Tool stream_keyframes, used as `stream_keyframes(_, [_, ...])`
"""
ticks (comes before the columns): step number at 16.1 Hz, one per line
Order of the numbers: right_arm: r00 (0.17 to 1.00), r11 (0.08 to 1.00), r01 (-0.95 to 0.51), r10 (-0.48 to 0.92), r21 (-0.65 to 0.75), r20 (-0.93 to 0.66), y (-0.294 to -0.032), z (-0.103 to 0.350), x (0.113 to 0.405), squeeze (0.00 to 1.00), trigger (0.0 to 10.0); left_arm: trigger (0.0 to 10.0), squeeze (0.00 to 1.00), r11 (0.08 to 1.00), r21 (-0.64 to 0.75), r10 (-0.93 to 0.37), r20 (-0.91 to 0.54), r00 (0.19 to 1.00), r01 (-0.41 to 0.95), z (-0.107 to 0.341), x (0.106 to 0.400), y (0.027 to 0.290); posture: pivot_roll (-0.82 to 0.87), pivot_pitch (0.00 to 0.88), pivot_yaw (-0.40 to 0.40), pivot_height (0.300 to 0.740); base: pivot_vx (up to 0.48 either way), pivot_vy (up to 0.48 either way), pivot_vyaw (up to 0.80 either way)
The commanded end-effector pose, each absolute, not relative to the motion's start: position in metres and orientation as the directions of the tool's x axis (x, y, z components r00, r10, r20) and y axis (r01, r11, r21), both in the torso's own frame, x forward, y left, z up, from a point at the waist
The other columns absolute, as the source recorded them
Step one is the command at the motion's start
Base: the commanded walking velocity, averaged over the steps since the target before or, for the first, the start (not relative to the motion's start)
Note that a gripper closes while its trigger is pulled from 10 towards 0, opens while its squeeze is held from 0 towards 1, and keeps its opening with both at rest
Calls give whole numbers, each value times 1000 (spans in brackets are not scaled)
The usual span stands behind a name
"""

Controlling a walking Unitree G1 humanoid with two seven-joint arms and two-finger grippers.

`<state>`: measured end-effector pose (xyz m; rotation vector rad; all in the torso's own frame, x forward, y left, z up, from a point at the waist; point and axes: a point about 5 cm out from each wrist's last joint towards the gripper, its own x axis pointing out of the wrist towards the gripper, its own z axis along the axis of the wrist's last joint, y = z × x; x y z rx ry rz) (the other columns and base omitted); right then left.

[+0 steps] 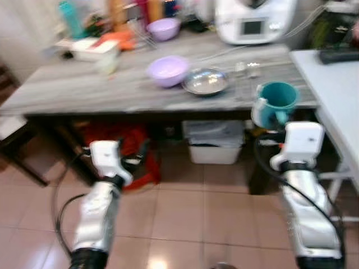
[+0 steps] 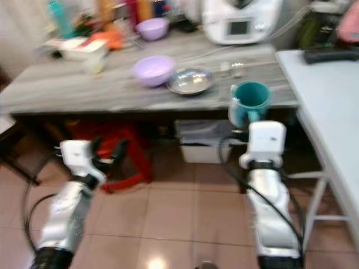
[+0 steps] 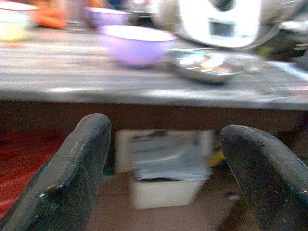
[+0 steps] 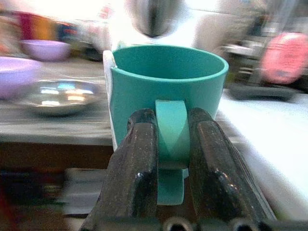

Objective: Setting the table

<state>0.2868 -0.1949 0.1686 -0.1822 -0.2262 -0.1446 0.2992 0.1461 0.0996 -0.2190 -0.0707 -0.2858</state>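
Right now the right gripper (image 4: 172,144) pinches the handle of a teal mug (image 1: 276,102), holding it upright at the front edge of the grey table (image 1: 84,84), near the corner beside a white table (image 1: 336,95). Lower, the left gripper (image 3: 168,168) hangs with fingers spread, in front of the table edge over bare tile. On the table: two lilac bowls (image 1: 168,70), one steel bowl (image 1: 206,82)

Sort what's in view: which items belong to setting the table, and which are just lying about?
Job things: teal mug pinched by its handle in the right gripper; purple bowl; steel bowl; second purple bowl; grey table.

Lying about: white kitchen appliance; bottles; white bin; red stool.
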Motion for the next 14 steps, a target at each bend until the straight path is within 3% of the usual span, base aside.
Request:
stream_keyframes(1, [958, 978, 146, -102, -151, 269, -189, 177, 287, 0, 10000, 10000, 0, 941, -188, -266, 105, 958, 282, 103, 299, 154, -129, 76, 86, 740, 360, 0, -681])
stream_keyframes(8, [956, 975, 143, -91, -172, 277, -189, 178, 288, 0, 10000, 10000, 0, 941, -190, -263, 110, 959, 280, 105, 299, 152, -129, 75, 85, 740, 358, 0, -72])
stream_keyframes(11, [956, 976, 138, -86, -171, 281, -188, 179, 289, 0, 10000, 10000, 0, 941, -192, -262, 113, 958, 280, 106, 300, 151, -127, 71, 84, 740, 358, 0, 760])
stream_keyframes(14, [956, 976, 139, -88, -167, 280, -188, 179, 290, 0, 10000, 10000, 0, 940, -194, -261, 116, 958, 279, 107, 300, 151, -126, 67, 82, 740, 356, 0, 0])
